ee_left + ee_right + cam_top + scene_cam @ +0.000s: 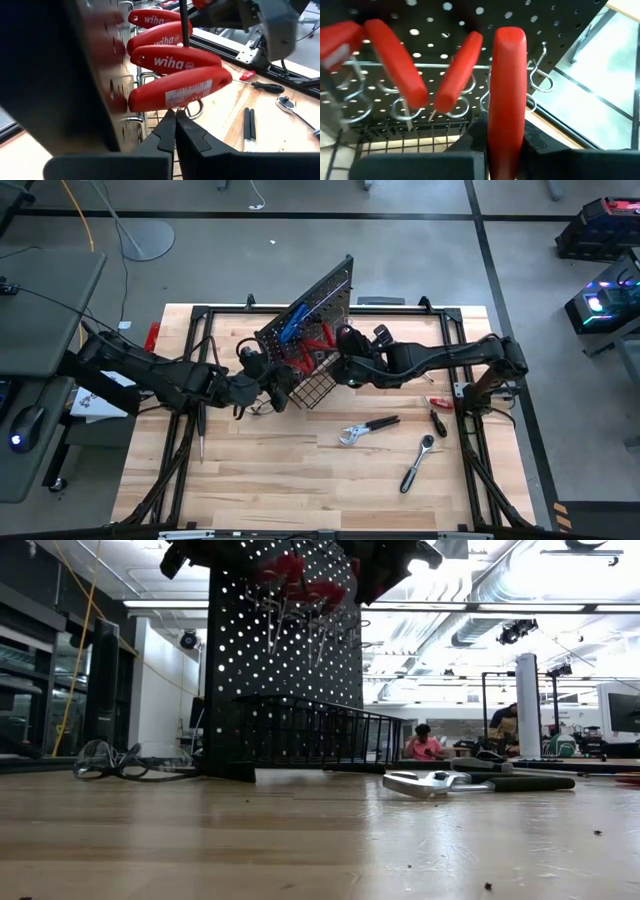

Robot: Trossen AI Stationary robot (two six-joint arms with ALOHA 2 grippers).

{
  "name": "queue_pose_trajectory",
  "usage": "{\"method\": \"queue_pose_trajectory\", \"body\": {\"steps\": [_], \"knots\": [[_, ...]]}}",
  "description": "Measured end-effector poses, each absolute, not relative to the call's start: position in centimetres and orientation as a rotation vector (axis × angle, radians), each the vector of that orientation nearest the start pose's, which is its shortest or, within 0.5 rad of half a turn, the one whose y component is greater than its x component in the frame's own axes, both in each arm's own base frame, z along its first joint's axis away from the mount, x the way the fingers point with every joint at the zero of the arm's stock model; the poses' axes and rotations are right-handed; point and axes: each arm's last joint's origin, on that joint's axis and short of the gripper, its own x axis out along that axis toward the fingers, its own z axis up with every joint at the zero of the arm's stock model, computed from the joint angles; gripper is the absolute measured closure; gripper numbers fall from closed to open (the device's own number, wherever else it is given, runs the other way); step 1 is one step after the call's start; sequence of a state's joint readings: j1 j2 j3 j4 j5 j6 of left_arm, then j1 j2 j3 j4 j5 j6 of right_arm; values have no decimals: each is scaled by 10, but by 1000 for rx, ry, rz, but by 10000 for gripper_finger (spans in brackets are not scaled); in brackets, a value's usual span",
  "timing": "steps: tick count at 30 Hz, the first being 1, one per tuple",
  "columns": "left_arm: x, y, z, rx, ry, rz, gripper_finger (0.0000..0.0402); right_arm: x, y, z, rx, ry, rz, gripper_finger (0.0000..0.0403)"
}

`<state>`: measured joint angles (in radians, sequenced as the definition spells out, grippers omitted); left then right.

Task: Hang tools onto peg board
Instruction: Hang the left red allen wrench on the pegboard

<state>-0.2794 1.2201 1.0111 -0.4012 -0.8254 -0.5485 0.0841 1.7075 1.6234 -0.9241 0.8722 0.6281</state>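
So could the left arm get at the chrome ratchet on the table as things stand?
Probably not easily. The left pincer sits shut at the peg board's far-left side, while the ratchet lies on the right half of the table. The board and its wire basket stand close to the line between them.
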Motion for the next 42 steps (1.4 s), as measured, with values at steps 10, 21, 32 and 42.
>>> {"method": "queue_pose_trajectory", "body": {"steps": [10,21,32,42], "knots": [[250,-46,309,-202,360,663,401,347,20,335,78,652,-911,368],[249,-46,308,-190,379,666,401,328,27,345,69,719,-853,368],[248,-43,306,-170,404,679,401,289,29,373,125,684,-877,368],[237,-39,313,-41,448,648,401,257,28,393,179,796,-644,368]]}}
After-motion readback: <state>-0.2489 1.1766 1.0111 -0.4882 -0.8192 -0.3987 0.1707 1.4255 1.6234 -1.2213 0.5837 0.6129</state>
